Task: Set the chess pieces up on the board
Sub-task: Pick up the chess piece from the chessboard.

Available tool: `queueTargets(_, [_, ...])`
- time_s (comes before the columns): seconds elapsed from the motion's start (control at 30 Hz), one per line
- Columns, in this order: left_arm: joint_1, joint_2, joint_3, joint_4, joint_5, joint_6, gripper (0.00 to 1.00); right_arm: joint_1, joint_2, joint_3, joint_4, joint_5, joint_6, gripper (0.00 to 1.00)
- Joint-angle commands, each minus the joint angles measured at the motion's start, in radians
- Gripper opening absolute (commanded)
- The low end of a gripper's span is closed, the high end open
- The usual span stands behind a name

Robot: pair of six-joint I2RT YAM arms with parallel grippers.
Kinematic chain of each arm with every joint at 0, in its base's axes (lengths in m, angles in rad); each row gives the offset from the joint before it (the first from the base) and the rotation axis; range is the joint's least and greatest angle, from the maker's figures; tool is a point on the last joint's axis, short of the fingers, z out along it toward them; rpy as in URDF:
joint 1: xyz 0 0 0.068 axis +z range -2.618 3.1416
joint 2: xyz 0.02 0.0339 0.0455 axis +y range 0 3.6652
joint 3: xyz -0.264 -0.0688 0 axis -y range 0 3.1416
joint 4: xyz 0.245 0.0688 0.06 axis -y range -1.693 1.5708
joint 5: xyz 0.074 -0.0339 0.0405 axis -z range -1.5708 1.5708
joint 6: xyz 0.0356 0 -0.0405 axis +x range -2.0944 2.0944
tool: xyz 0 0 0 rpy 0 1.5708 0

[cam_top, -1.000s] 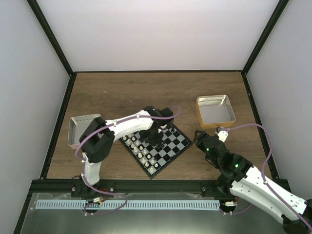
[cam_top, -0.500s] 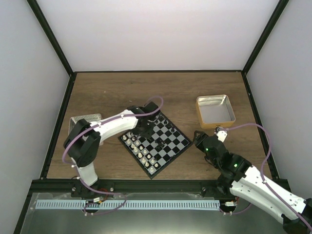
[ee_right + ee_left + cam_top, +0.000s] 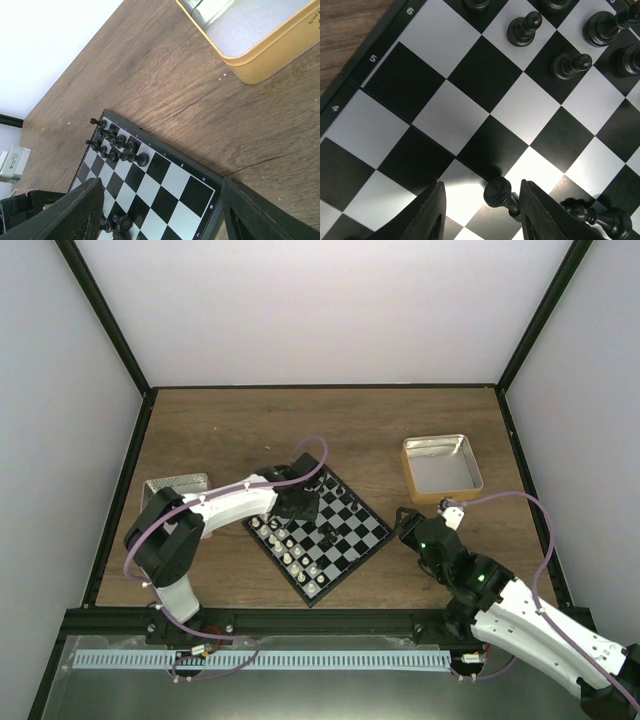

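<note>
L arm (image 3: 225,505) reaches fwd & rightward, forearm near level, wrist bent down. L gripper (image 3: 482,200) points straight down, fingers (image 3: 432,212) partly apart, not clamping. R arm (image 3: 520,615) angles fwd-left from its base; R gripper (image 3: 160,200) low, fingers (image 3: 80,210) spread wide.

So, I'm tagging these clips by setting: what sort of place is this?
Probably a robot lab test cell: plain white walls and black frame posts enclose a brown wooden tabletop, with a white left arm and white right arm bolted at its near edge.
</note>
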Motion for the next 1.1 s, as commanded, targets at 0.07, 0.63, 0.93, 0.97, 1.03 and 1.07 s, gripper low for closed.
queueTargets(0.07, [0.001,0.001,-0.047,0.117,0.058,-0.065,0.45,-0.005,0.011,-0.004,0.02,0.01,-0.012,0.66])
queueTargets(0.63, [0.001,0.062,-0.059,0.17,0.081,-0.204,0.38,-0.005,0.019,-0.01,0.029,0.005,-0.016,0.66])
queueTargets(0.93, [-0.003,0.064,-0.063,0.152,0.093,-0.223,0.31,-0.006,0.017,-0.012,0.03,0.004,-0.015,0.66])
queueTargets(0.97, [-0.005,0.06,-0.067,0.147,0.094,-0.228,0.32,-0.005,0.018,-0.012,0.032,0.004,-0.017,0.66])
queueTargets(1.03, [-0.009,0.054,-0.074,0.141,0.094,-0.236,0.34,-0.005,0.021,-0.011,0.038,-0.001,-0.017,0.66])
queueTargets(1.07, [-0.01,0.052,-0.076,0.136,0.093,-0.239,0.34,-0.005,0.024,-0.013,0.04,-0.002,-0.017,0.66])
